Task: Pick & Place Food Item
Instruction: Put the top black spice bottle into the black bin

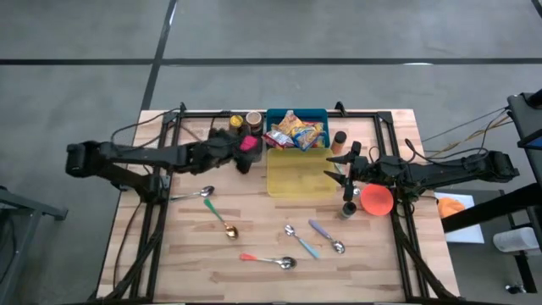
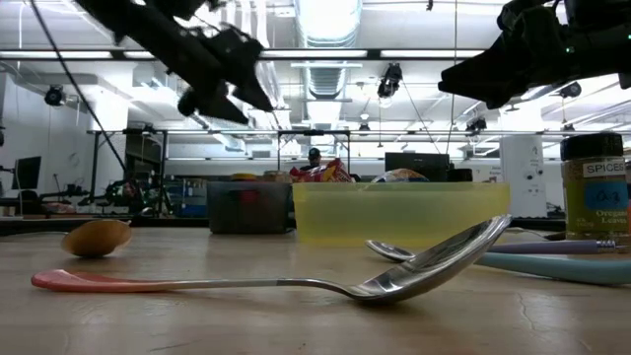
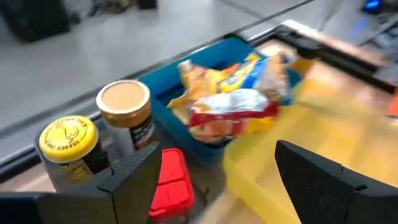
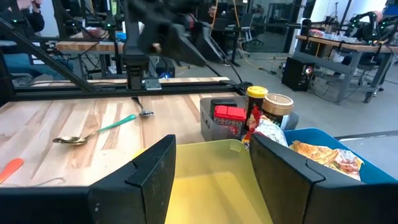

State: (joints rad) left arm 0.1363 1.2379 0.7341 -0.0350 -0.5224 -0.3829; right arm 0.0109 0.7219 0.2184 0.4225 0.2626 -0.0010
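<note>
Several snack packets (image 1: 296, 130) lie heaped in a blue bin (image 1: 320, 114) at the table's far middle; the left wrist view shows the snack packets (image 3: 230, 112) too. An empty yellow bin (image 1: 298, 178) stands against the blue bin's near side. My left gripper (image 1: 246, 158) hovers open just left of both bins, above a small dark box holding a red item (image 3: 173, 180), with nothing between its fingers. My right gripper (image 1: 342, 174) waits open at the yellow bin's right rim, level, over the bin's inside (image 4: 211, 196).
Two jars (image 1: 235, 121) (image 1: 254, 119) stand left of the blue bin. A spice bottle (image 1: 340, 140) and an orange bowl (image 1: 377, 200) are near my right gripper. Several spoons (image 1: 222, 219) lie scattered over the near half of the table.
</note>
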